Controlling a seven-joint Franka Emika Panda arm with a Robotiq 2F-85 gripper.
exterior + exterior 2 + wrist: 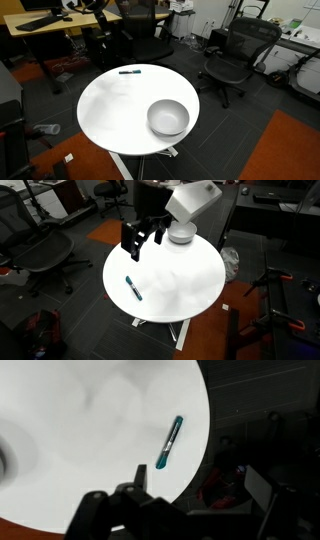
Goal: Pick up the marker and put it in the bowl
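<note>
The marker (130,71) is a short dark pen with a teal end. It lies flat near the edge of the round white table (110,110). It also shows in an exterior view (133,288) and in the wrist view (169,442). The grey bowl (168,117) stands on the opposite side of the table. In an exterior view the bowl (180,233) is partly covered by the white arm. My gripper (143,237) hovers above the table on the marker's side. It is open and empty, well clear of the marker.
Black office chairs (232,58) and desks (40,25) surround the table. Another chair (40,250) stands on dark floor beside it. The floor past the table edge shows in the wrist view (260,440).
</note>
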